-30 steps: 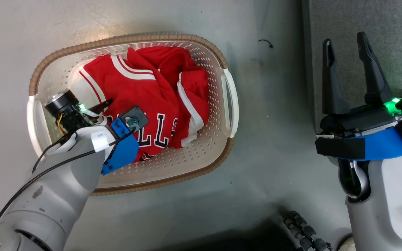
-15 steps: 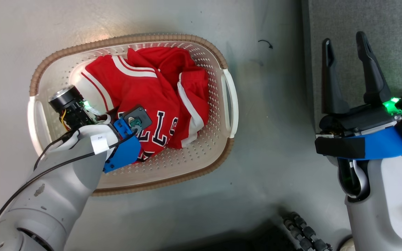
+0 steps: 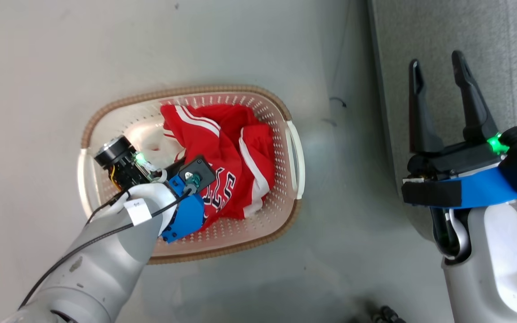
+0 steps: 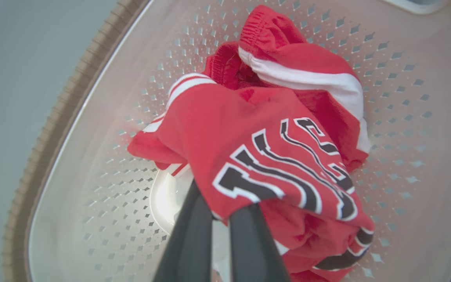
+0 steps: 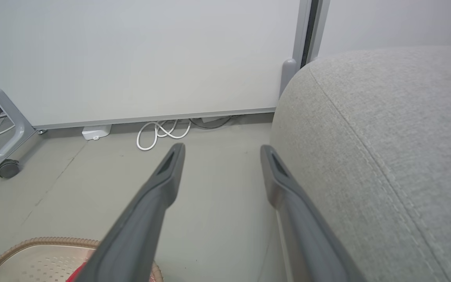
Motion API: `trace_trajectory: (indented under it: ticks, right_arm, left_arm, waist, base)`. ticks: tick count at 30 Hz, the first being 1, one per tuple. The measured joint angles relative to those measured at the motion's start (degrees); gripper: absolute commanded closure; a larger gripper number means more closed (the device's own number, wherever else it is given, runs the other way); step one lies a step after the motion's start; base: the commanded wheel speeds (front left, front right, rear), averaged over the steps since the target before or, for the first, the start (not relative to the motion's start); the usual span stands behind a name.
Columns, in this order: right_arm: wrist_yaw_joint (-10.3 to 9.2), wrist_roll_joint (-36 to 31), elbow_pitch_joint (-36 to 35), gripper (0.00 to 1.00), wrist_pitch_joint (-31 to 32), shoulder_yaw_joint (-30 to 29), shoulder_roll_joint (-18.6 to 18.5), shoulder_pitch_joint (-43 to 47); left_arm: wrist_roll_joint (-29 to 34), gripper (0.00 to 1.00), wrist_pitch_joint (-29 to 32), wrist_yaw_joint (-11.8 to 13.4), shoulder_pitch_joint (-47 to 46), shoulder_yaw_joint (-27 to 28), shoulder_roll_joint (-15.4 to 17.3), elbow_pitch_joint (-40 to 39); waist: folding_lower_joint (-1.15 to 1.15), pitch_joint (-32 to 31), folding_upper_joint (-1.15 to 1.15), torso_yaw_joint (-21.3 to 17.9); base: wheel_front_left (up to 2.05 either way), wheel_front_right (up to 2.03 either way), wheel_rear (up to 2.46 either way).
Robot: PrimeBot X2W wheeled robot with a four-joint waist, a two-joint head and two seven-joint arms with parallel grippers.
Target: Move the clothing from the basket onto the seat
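The cream basket [image 3: 282, 134] with a brown rim stands on the floor at centre left. In it lies the red clothing: a jersey [image 3: 213, 152] with black-and-white lettering, and beside it a piece with broad white stripes [image 3: 258, 170]. My left arm reaches into the basket. In the left wrist view my left gripper [image 4: 219, 205] is shut on the jersey's [image 4: 249, 133] lower edge, pulling it up off the basket bottom [image 4: 73, 164]. The striped piece [image 4: 303, 74] lies behind. My right gripper [image 3: 436, 60] stands open over the grey seat's [image 3: 487, 36] edge, nothing between its fingers.
The grey seat [image 5: 386, 137] rises right of my right gripper [image 5: 221, 149]. A white panel on a castor leg [image 5: 6, 168] and a coiled white cable [image 5: 163, 131] stand beyond on the grey floor. A small black scrap [image 3: 339, 99] lies between basket and seat.
The head camera has moved, so the whole picture shifted. The left gripper has drawn the jersey up and rightward, baring the basket's left bottom. The right gripper stays open.
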Motion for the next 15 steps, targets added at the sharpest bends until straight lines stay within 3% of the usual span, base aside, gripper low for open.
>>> trace_trajectory:
  ticks: [7, 15]
  right_arm:
    - [-0.01, -0.4, 1.8, 0.00, 0.0, 0.1, 0.0, 2.8]
    - [-0.01, -0.5, 3.0, 0.00, 0.0, -0.1, 0.0, 6.3]
  left_arm:
    - [-3.0, 1.00, -1.8, 0.0, 3.6, 1.4, -1.1, -0.2]
    - [-6.3, 1.00, -2.2, 0.0, 7.7, 3.7, -0.1, -4.4]
  waist:
    - [0.00, -7.2, 0.00, 1.3]
    - [-0.01, -15.8, 0.00, 2.7]
  base:
    - [0.00, 0.00, 0.00]
    - [0.00, 0.00, 0.00]
